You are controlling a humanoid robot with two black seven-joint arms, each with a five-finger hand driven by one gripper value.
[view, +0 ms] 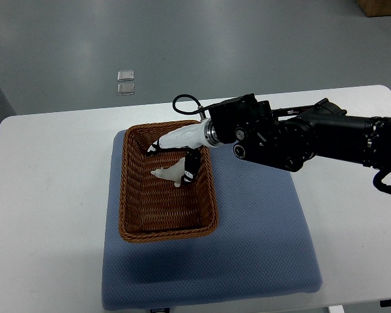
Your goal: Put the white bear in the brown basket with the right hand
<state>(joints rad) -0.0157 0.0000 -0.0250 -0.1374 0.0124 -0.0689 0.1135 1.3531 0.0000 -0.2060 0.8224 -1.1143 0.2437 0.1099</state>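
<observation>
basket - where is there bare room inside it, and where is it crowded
The brown basket is bare in its near half, bordered by the near and side walls. The far right corner is crowded: the right hand and the white bear fill it. The blue mat beside it is bare.

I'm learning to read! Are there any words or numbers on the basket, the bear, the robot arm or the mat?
None can be read.
Brown basket, white bear, right hand: no print visible.
Blue mat: a small dark tag at its front edge, too small to read.

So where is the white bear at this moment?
In the top view, the white bear is inside the brown basket, in its upper right part, under the fingers of the right hand.
</observation>
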